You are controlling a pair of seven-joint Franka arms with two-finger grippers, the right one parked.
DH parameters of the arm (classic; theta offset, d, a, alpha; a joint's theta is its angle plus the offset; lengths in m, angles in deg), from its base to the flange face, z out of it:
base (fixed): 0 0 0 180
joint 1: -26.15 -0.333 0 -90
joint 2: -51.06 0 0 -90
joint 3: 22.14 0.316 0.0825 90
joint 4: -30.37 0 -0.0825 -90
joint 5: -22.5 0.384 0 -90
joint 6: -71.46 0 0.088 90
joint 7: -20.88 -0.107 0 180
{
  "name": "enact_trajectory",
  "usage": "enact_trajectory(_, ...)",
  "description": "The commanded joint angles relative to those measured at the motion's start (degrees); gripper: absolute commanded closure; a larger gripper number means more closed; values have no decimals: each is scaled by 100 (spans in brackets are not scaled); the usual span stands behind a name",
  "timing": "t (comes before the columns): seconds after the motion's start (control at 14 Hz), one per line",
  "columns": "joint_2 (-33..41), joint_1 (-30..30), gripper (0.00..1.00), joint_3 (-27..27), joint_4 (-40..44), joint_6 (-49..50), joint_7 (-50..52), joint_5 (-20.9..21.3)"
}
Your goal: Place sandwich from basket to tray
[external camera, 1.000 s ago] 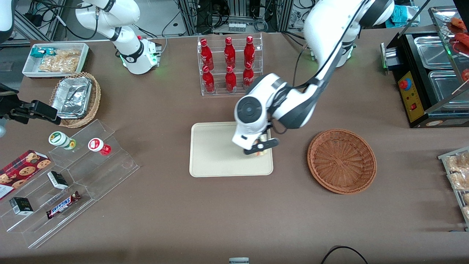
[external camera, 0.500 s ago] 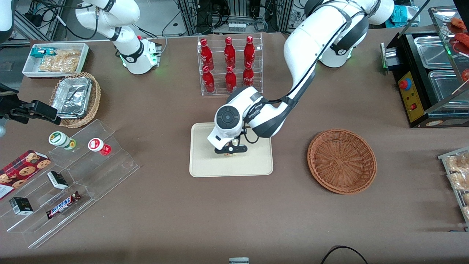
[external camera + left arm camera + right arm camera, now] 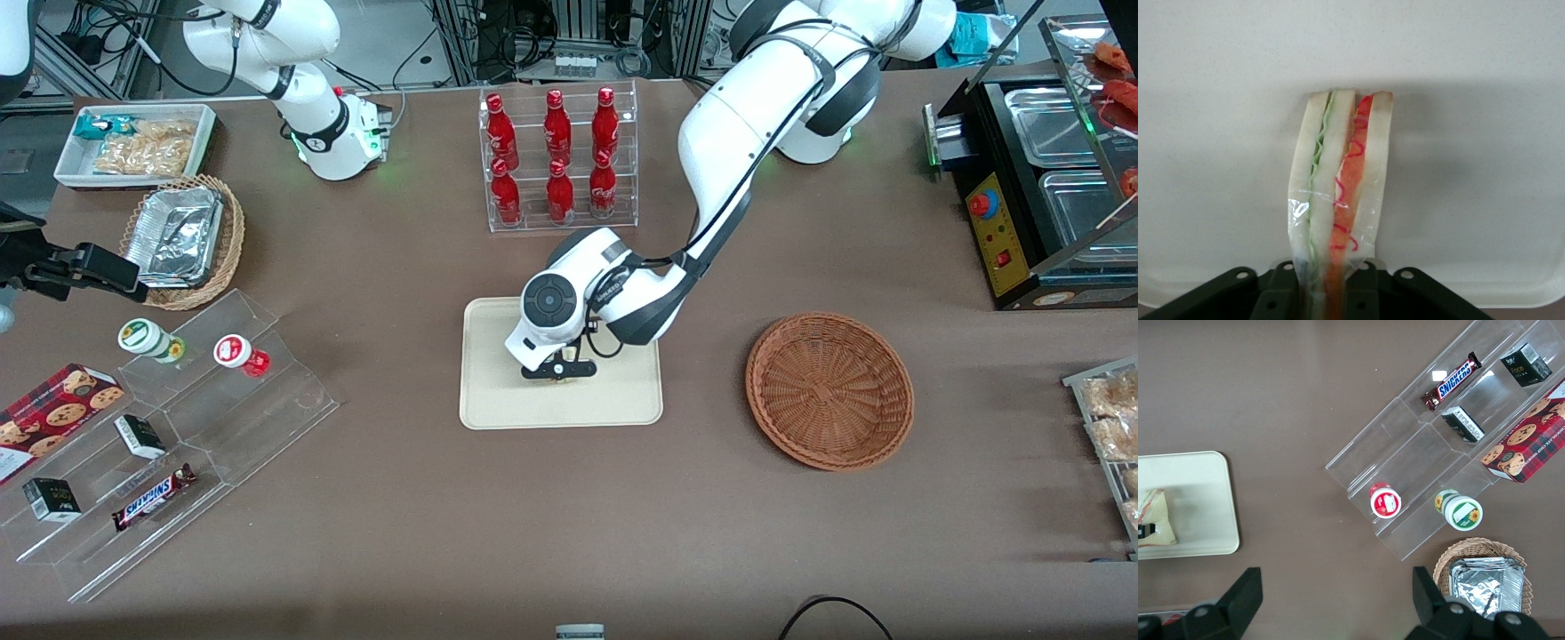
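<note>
On the brown table [image 3: 569, 533], the cream tray [image 3: 498, 391] lies beside the empty wicker basket [image 3: 829, 389]. Low over the tray's middle, the gripper [image 3: 558, 372] is clamped on the wrapped sandwich [image 3: 1338, 200], whose tip meets the tray.

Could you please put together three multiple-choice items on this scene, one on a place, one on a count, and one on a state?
1. Where is the sandwich?
A. in the basket
B. over the tray
C. on the bare table

2. How many red bottles stand in the clear rack?
A. four
B. six
C. eight

3. What is the gripper doing?
A. holding the sandwich
B. hanging open over the basket
C. gripping a bottle

Answers: 1 B, the wrist view shows the cream tray under it, and the basket is empty; 2 B, two rows of three; 3 A, the wrapped sandwich runs up between its fingers above the tray.
</note>
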Motion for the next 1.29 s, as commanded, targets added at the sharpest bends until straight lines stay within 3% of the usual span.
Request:
enact_trajectory(0.0, -76, 54, 9, -2, 219, 38, -34, 114)
enact_trajectory(0.07, -24, 54, 0, -2, 219, 73, -25, 105)
enact_trajectory(0.29, 362, 45, 0, -2, 184, 379, 19, 105)
enact_trajectory(0.5, 1020, -95, 0, 15, 184, 1388, -42, 96)
enact_trajectory(0.71, 1863, -893, 1, -11, -113, 2452, -191, 70)
enact_trajectory(1.0, 3559, -2202, 1, 6, -1826, 2823, -1989, 70)
enact_trajectory(1.21, 4343, -3274, 0, 6, -1803, 3640, -2914, 61)
